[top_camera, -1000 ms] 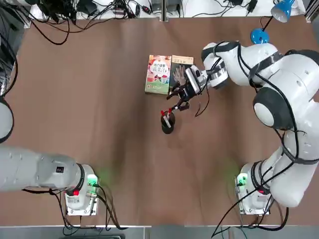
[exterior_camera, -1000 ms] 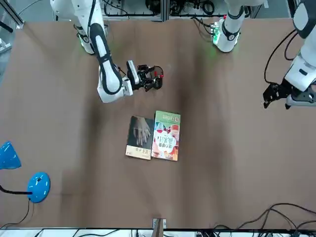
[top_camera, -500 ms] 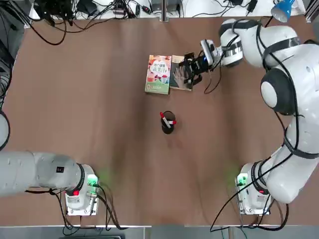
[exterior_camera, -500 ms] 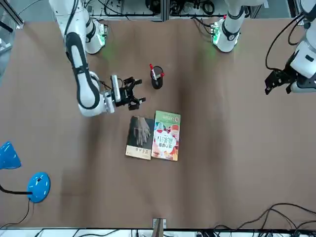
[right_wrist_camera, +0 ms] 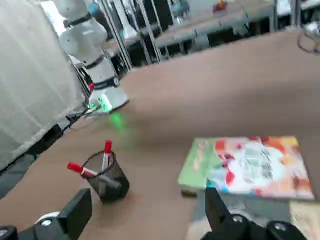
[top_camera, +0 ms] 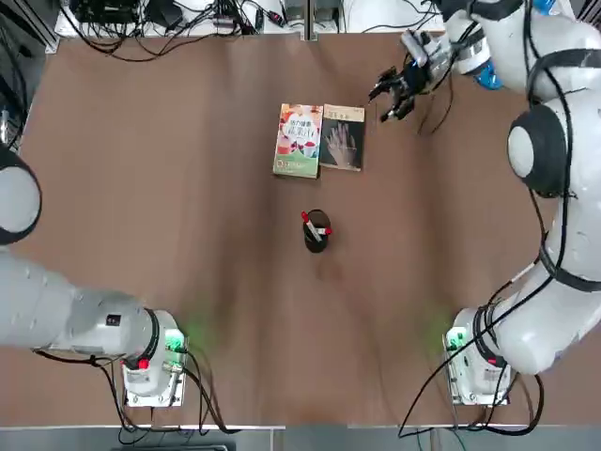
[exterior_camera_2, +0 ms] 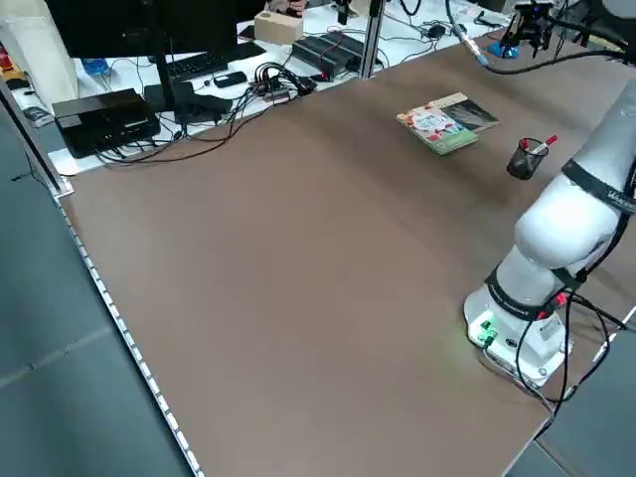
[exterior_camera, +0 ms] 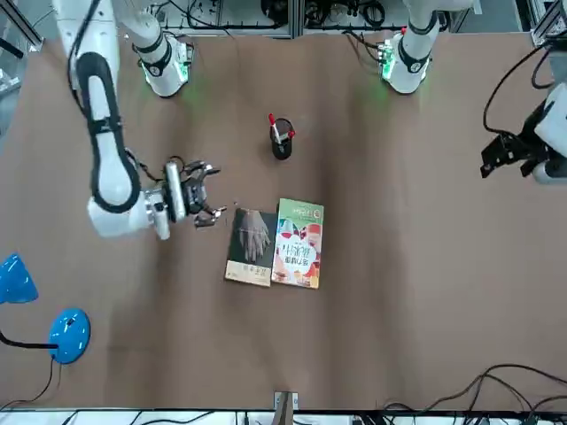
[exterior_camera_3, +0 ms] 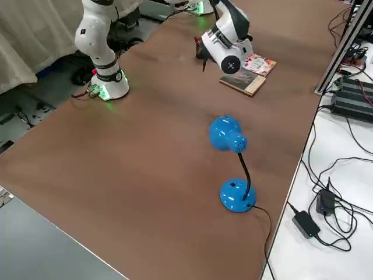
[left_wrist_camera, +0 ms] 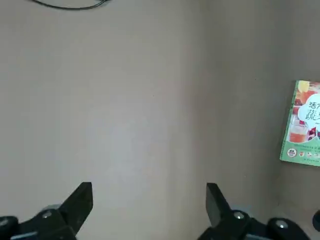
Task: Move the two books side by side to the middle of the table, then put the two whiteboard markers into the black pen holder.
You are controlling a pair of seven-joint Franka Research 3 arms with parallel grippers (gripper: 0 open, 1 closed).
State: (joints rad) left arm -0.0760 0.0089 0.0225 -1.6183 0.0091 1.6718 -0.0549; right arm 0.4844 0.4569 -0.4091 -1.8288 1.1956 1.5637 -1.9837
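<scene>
Pincer on the right arm (right_wrist_camera: pixel 154 215) spread and holding nothing, with both markers standing in the black pen holder.

That right pincer hangs over the bench (top_camera: pixel 216 282), just beyond the dark grey book (top_camera: pixel 343 138) on the robot's right. The colourful book (top_camera: pixel 299 141) lies beside the dark one, near the middle of the far half of the bench. Nearer the robot's bases stands the pen holder (right_wrist_camera: pixel 113 181), apart from both books; one marker (right_wrist_camera: pixel 106 154) rises fairly steeply from it, the other marker (right_wrist_camera: pixel 82 169) leans outward, red caps up. Off at the robot's left side, the left pincer (left_wrist_camera: pixel 149 212) is spread too, with nothing between its fingers.
</scene>
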